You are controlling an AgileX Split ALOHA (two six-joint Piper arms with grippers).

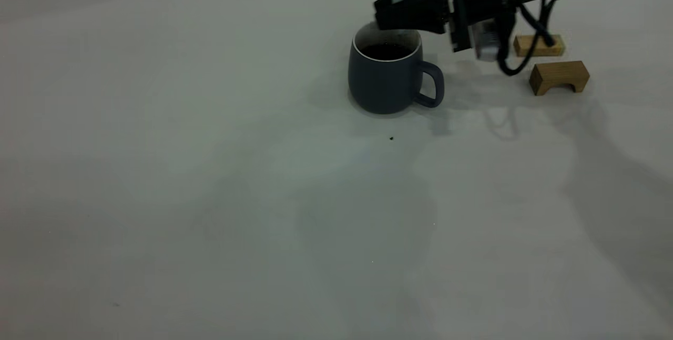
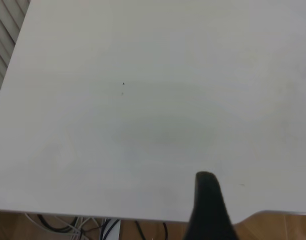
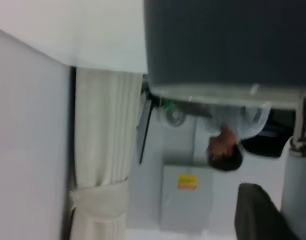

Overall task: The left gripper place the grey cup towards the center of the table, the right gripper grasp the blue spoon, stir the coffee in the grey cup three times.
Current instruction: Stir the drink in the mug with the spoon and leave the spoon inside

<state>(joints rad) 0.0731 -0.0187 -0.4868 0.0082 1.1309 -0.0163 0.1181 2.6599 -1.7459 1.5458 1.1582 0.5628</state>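
Now | grey cup [image 1: 386,80] with coffee [image 1: 385,51] upper centre of desk [image 1: 210,198] | right gripper [image 1: 384,17] above rim, grip state unclear; spoon unseen | cup looks heavy, spillable, take handle.

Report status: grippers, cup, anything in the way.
Right gripper at the far rim of the grey cup. Left gripper off over bare table. Coffee in cup. Two wooden blocks beside the cup, apart from it.
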